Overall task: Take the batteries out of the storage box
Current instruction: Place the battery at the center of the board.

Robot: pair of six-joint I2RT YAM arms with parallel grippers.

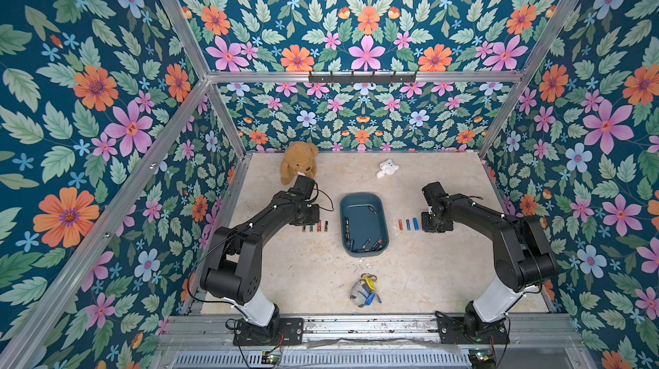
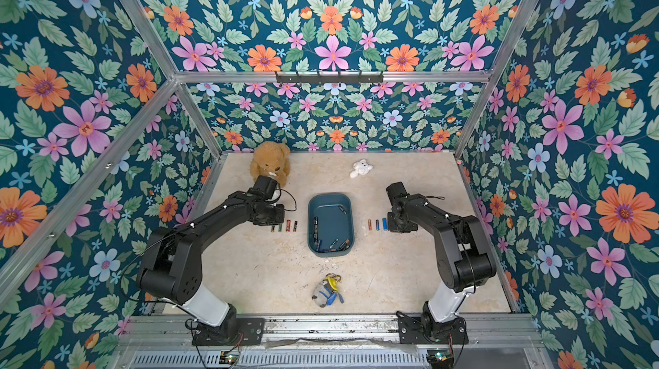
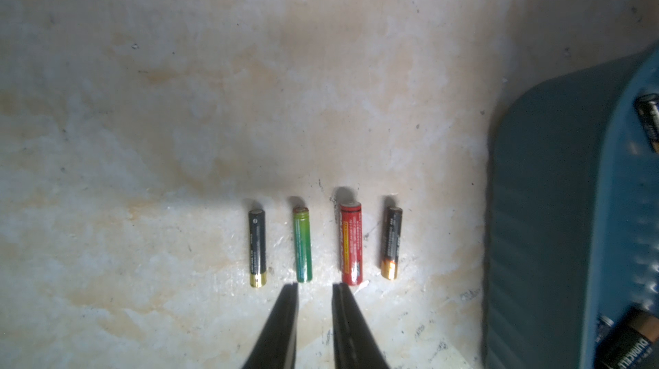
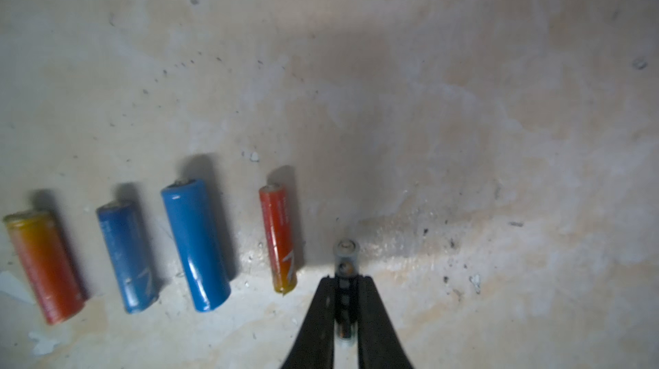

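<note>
Right gripper (image 4: 345, 281) clamps a grey battery (image 4: 345, 247) lengthwise, long axis pointing out past the fingertips, roughly parallel to a row of four batteries (image 4: 194, 242) lying on the table (image 4: 463, 99). Left gripper (image 3: 315, 287) hangs slightly parted, empty. Storage box (image 1: 362, 196) sits between the arms.

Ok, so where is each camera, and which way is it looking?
Both top views: side by side, high above the arm bases, looking down and ahead at the table and box; left arm and right arm show.
Left wrist: on the left arm, looking down at four batteries beside the box; left gripper shows, slightly open, empty.
Right wrist: on the right arm, looking down at coloured batteries; right gripper shows, shut on a grey battery.
Shared: the four batteries also show in both top views.
</note>
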